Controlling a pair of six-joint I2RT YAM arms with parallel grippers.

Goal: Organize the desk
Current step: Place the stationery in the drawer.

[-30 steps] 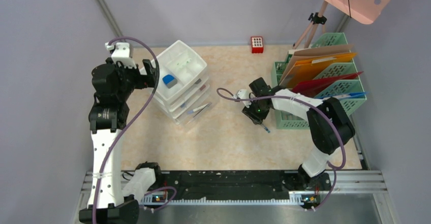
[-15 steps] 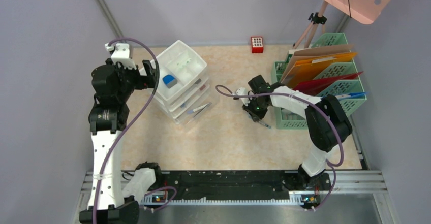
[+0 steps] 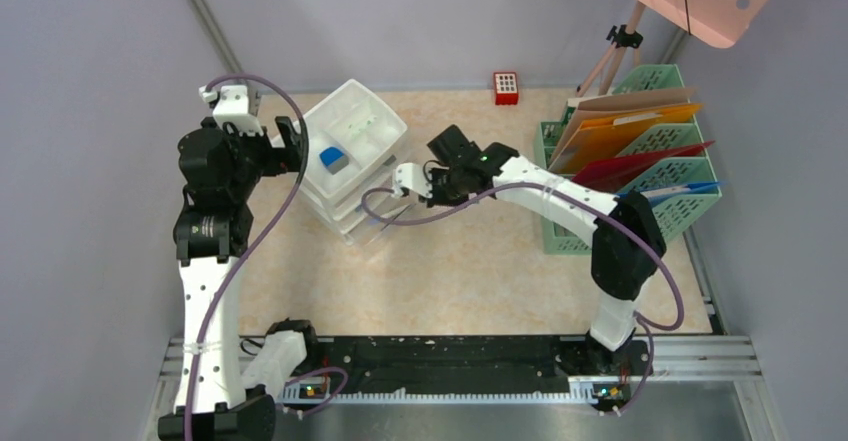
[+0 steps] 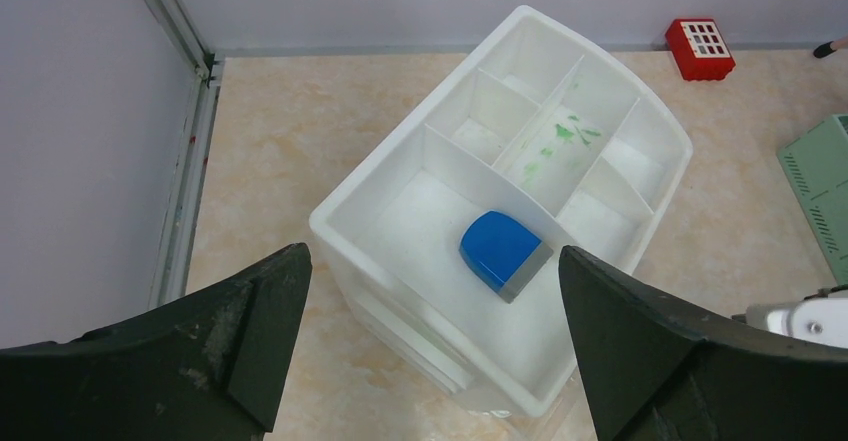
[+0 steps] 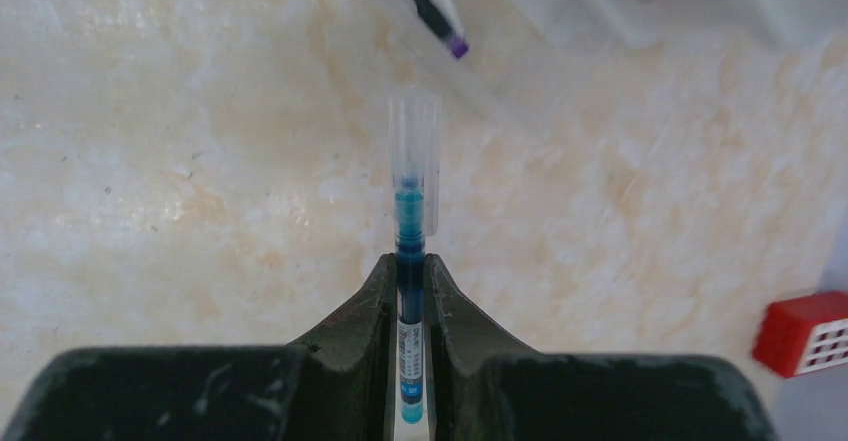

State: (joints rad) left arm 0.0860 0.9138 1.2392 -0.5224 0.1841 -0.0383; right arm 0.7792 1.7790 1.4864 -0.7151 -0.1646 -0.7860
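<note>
text: none legible | pen [image 5: 411, 221] label: too small to read

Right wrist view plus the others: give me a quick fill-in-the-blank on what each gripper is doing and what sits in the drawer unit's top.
The right gripper is shut on a ____ pen with a clear cap. The left gripper hangs ____ over the white drawer unit. The blue-and-grey block lies in its ____ top compartment.
Missing words: blue; open; largest.

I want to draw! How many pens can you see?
3: a blue pen in the right end effector, two more pens in the open drawer. More may be hidden.
</note>
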